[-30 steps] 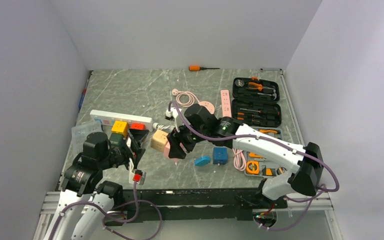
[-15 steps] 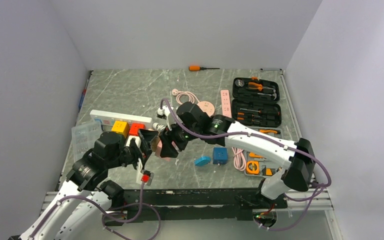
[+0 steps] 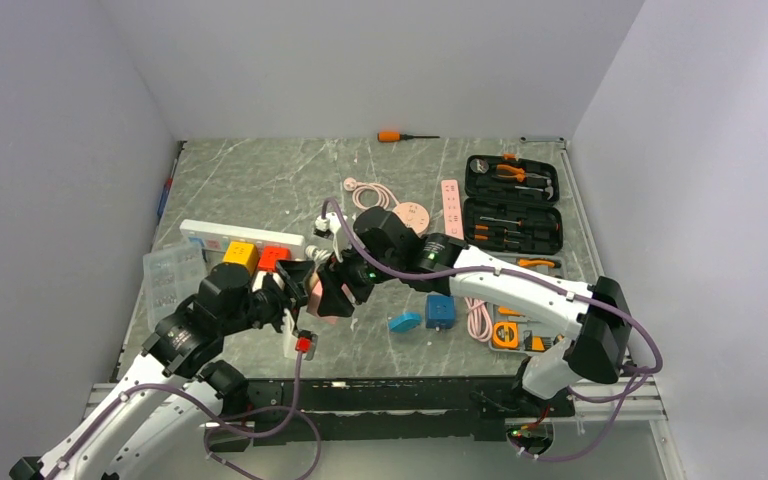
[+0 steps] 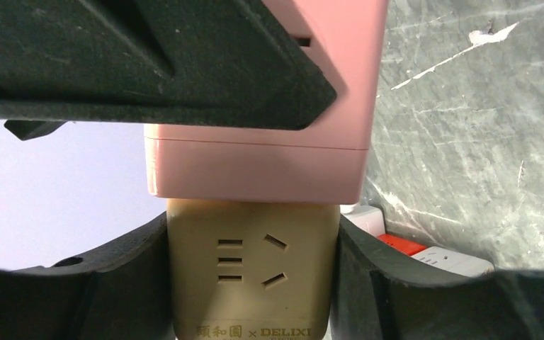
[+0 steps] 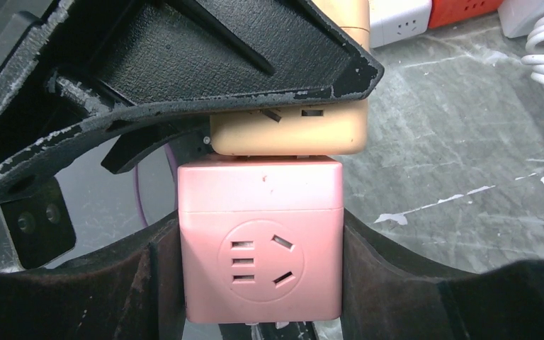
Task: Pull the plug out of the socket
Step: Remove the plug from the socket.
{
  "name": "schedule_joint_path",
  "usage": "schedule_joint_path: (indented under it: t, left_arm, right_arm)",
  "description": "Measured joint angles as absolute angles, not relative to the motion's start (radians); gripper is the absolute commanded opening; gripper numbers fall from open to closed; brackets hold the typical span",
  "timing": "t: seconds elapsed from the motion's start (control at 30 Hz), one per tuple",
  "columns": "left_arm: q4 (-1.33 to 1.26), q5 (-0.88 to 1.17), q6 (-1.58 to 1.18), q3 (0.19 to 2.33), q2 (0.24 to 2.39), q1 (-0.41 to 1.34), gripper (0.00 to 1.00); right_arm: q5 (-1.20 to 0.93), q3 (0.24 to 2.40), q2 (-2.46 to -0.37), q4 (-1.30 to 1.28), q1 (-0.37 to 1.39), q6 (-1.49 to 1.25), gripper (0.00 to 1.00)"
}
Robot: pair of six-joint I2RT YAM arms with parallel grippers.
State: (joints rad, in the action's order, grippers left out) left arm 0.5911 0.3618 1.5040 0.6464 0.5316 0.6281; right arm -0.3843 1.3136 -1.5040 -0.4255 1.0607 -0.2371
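From above, the left gripper (image 3: pixel 295 284) and the right gripper (image 3: pixel 334 288) are seen tip to tip over the marble table (image 3: pixel 260 180), with the pink cube adapter (image 3: pixel 315 293) between them. In the left wrist view, the beige cube adapter (image 4: pixel 251 280) is clamped on both sides by the left jaws and is seated against the pink one. In the right wrist view, the pink cube adapter is gripped by the right jaws, flush against the beige one.

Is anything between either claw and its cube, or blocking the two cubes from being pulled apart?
Nothing visible does. The left claw grips the beige cube by its sides, and the right claw grips the pink cube. The cubes sit plugged face to face, and nothing else touches them in either wrist view.
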Motion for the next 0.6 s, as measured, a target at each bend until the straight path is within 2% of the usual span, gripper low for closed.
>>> schedule_joint_path:
  t: [0.17, 0.23, 0.4, 0.6]
  left_arm:
    - [0.585, 0.326, 1.476, 0.645, 0.533, 0.657, 0.06]
    - [0.585, 0.308, 1.473, 0.645, 0.533, 0.67, 0.0]
    - [0.577, 0.284, 1.477, 0.633, 0.534, 0.685, 0.0]
    - [0.502, 0.312, 1.508, 0.593, 0.541, 0.711, 0.0]
  right_arm:
    - [-0.385, 1.313, -1.504, -0.426, 1.061, -0.244, 0.0]
    - [-0.385, 1.311, -1.504, -0.426, 1.06, -0.245, 0.0]
    - [-0.384, 1.282, -1.496, -0.404, 1.06, -0.245, 0.0]
    - [-0.359, 1.148, -1.4, -0.326, 1.061, -0.258, 0.0]
